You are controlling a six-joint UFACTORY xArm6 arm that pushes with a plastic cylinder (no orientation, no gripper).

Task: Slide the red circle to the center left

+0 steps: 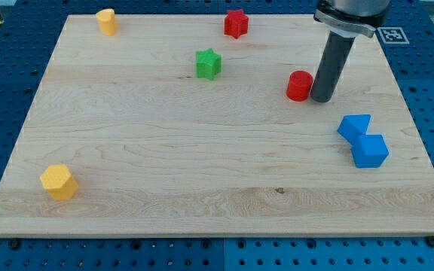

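Observation:
The red circle (299,86), a short red cylinder, stands on the wooden board (202,165) right of centre, in the upper half. My tip (322,98) rests on the board just to the view's right of the red circle, touching it or nearly so. The dark rod rises from there toward the view's top right.
A red star (236,23) sits at the top centre. A green star (209,64) lies left of the red circle. A yellow block (107,21) is at top left, a yellow hexagon (59,182) at bottom left. Two blue blocks (355,126) (369,150) touch at the right.

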